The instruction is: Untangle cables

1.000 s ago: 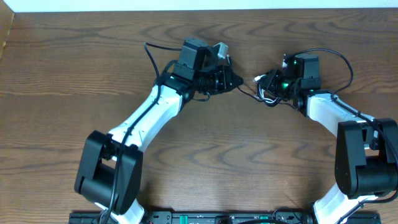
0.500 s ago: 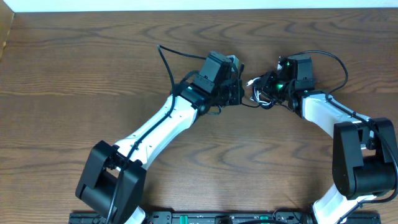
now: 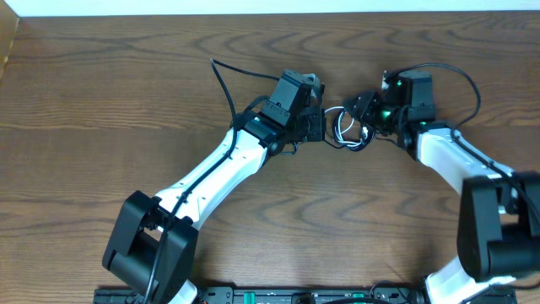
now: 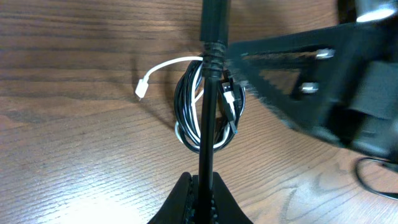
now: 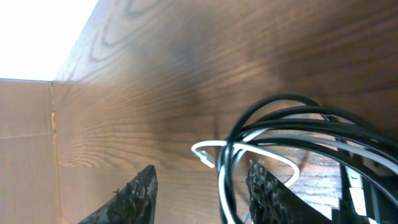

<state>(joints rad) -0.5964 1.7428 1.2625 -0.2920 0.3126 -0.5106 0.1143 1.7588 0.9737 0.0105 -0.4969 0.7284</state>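
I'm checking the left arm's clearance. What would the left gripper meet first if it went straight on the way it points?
The coiled cables, black and white, lie right ahead of the left gripper, which pinches a black strand running into them. The right gripper sits beyond; depth unclear.

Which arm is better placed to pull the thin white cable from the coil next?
Right, probably: the right gripper is open facing the thin white cable, while the left gripper is shut on the thin black cable.
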